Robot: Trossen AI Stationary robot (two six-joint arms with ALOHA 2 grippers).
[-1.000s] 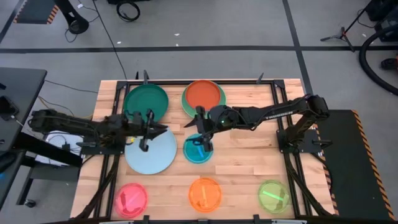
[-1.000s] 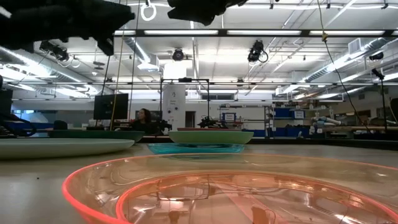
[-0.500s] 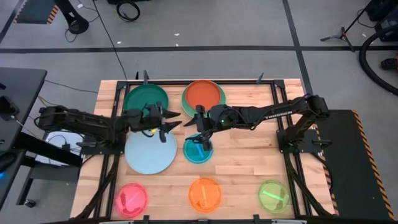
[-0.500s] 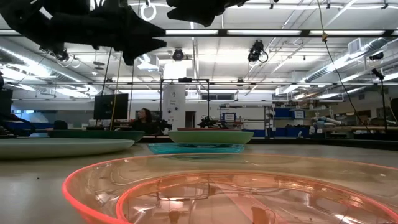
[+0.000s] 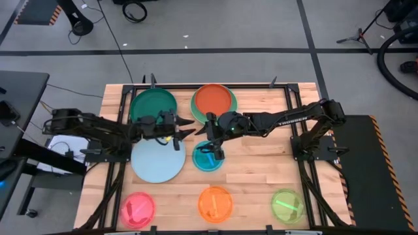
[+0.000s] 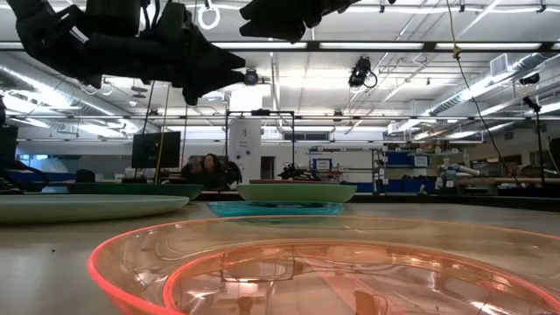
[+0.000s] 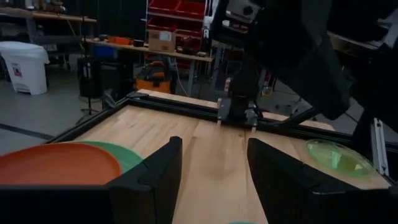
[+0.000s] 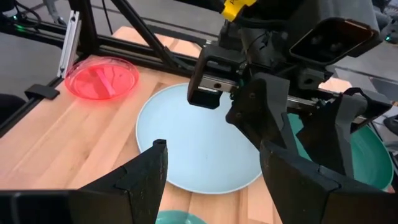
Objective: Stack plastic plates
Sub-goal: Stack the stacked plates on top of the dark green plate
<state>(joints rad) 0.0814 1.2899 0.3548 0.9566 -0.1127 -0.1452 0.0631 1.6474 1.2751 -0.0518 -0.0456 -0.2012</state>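
Your left gripper (image 5: 185,128) hangs partly open between the pale blue plate (image 5: 158,160) and red-orange plate (image 5: 215,99); your right gripper (image 5: 213,151), also spread, sits over the teal plate (image 5: 208,160).

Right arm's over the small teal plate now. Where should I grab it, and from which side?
Take the small teal plate by its raised rim: it lies flat on the table, so one finger likely must go inside, one outside. The right gripper, open, hovers above it; coming straight down on the edge facing the bare wood looks safest, away from the pale blue plate.
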